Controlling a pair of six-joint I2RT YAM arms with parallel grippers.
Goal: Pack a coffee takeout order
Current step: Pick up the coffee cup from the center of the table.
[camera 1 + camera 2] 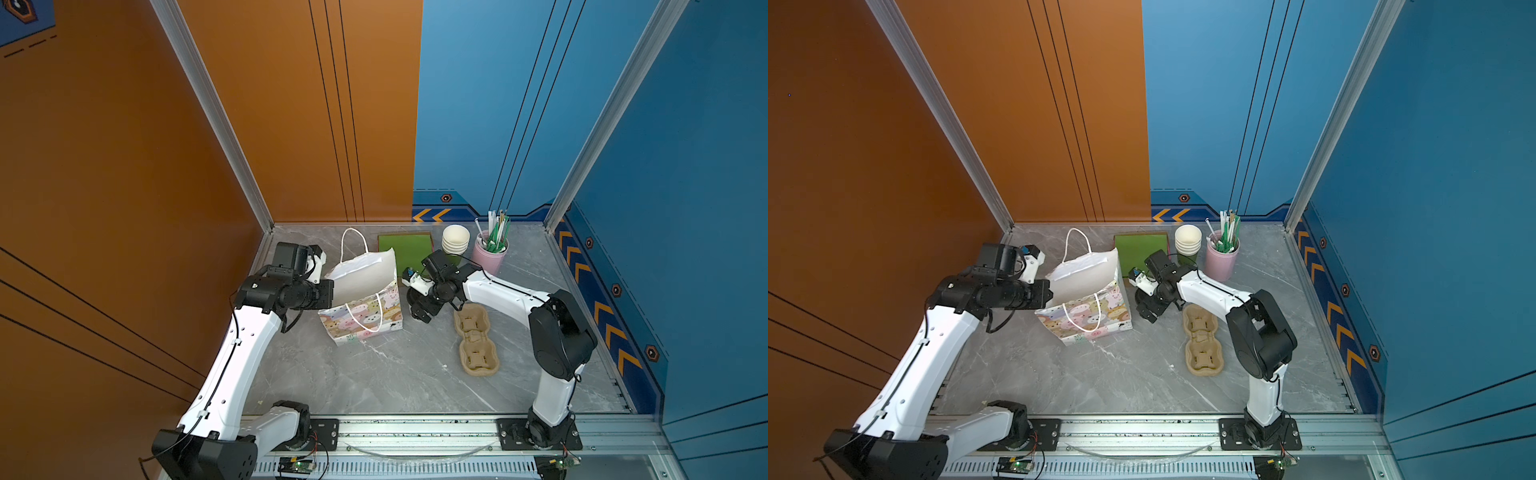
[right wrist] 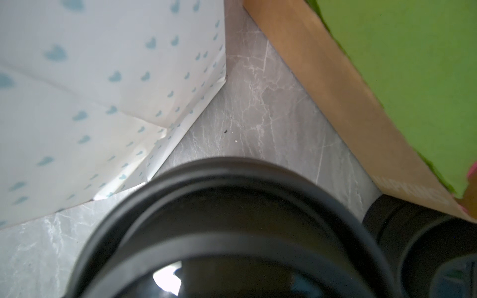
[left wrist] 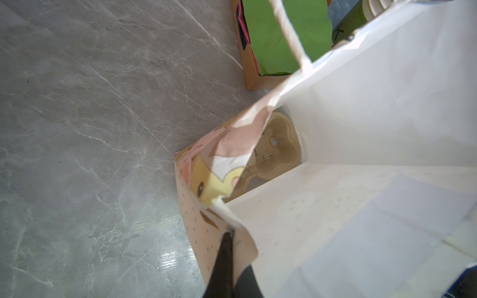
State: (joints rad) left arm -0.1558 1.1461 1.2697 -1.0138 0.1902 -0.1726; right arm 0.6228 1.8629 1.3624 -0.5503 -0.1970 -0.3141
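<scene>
Grey marble-look worktop (image 1: 374,374), orange and blue walls (image 1: 291,104). Your round black plastic lid (image 2: 232,219) fills the right wrist view, close under the right claw (image 1: 420,311), between the cartoon-print paper bag (image 1: 365,316) and a brown cardboard box (image 2: 322,90) holding the green paper napkin (image 2: 400,64). Right one open or closed: can't tell. Your left claw (image 3: 229,236) is pinched shut on the bag rim. Lid looks light, thin, slick, probably flexes; grip across its rim, gently.

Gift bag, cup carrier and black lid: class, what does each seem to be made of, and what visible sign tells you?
The gift bag looks like paper, printed outside, white inside; it holds sharp creases. The cup carrier is probably moulded pulp: beige, matt, softly pressed edges. The black lid seems plastic, glossy, with a bright reflection.
</scene>
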